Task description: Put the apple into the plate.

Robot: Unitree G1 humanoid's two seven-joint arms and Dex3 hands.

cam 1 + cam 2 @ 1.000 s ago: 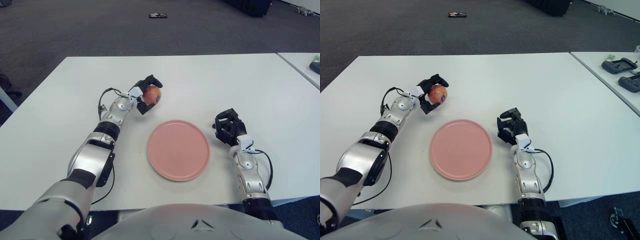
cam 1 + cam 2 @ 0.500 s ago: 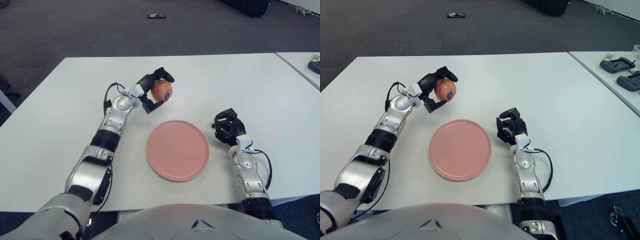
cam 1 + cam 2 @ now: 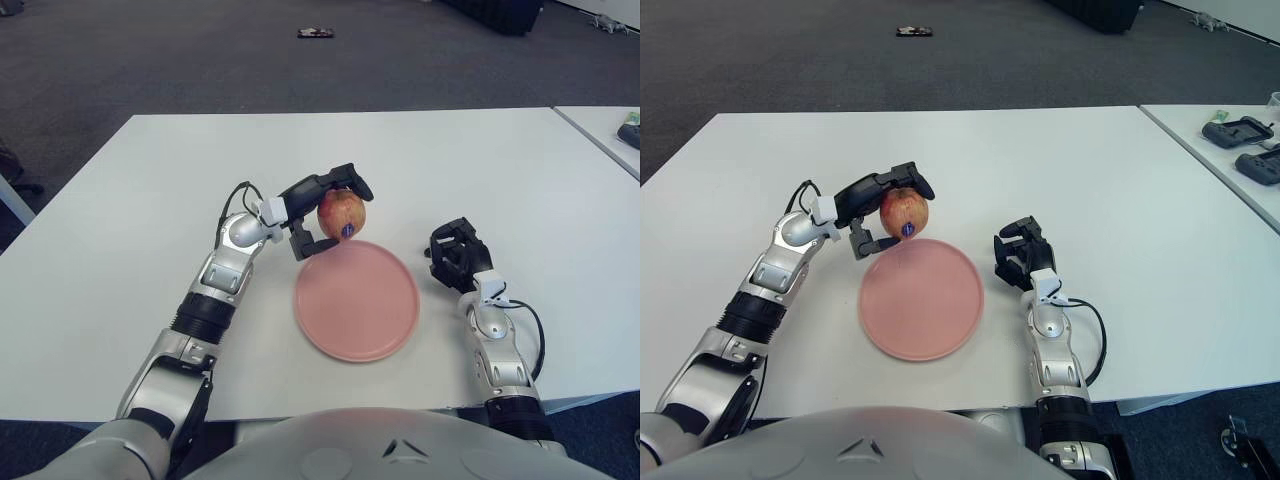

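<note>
A red-yellow apple with a small blue sticker is held in the air by my left hand, whose dark fingers wrap over its top and under its left side. It hangs just above the far edge of the pink plate, which lies flat on the white table in front of me. My right hand shows just right of the plate with its fingers curled, holding nothing.
A second white table with dark handheld devices stands at the right edge. A small dark object lies on the grey carpet beyond the table.
My left hand has carried the apple rightward and toward me, from left of the plate's far side to just above the plate's far rim. The right hand has not moved.
</note>
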